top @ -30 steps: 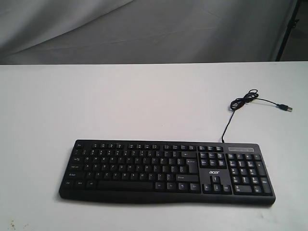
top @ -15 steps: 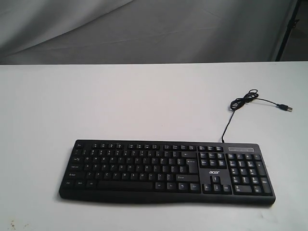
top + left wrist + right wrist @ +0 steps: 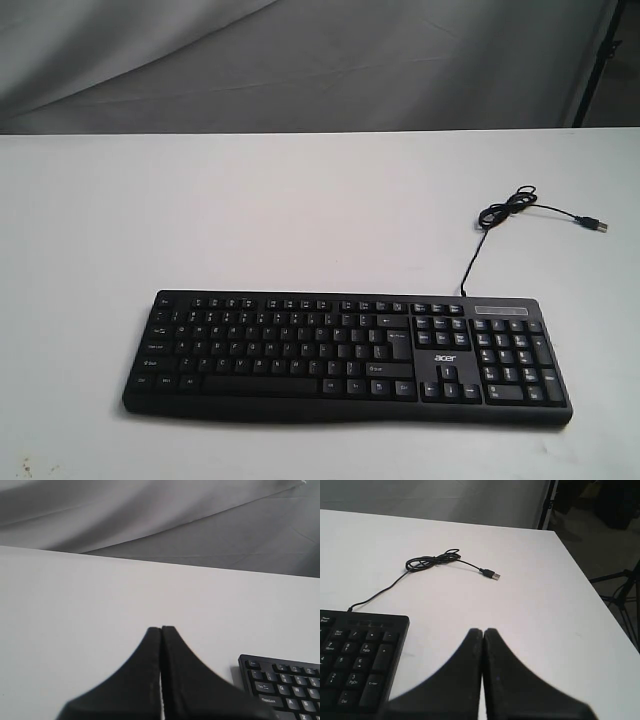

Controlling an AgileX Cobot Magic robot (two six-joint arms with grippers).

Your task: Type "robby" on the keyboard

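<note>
A wide black keyboard (image 3: 345, 355) with white legends and an "acer" logo lies near the front of the white table (image 3: 250, 210). Its thin black cable (image 3: 500, 215) coils behind the number pad and ends in a loose USB plug (image 3: 598, 225). Neither arm shows in the exterior view. My left gripper (image 3: 161, 629) is shut and empty above bare table, off the keyboard's (image 3: 280, 682) escape-key corner. My right gripper (image 3: 483, 631) is shut and empty beside the number-pad end of the keyboard (image 3: 355, 655); the cable (image 3: 432, 562) and plug (image 3: 492, 575) lie beyond it.
Grey cloth (image 3: 300, 60) hangs behind the table's far edge. A dark stand (image 3: 600, 60) rises at the back right. In the right wrist view the table's side edge (image 3: 592, 587) drops to the floor, with tripod legs (image 3: 622, 592) there.
</note>
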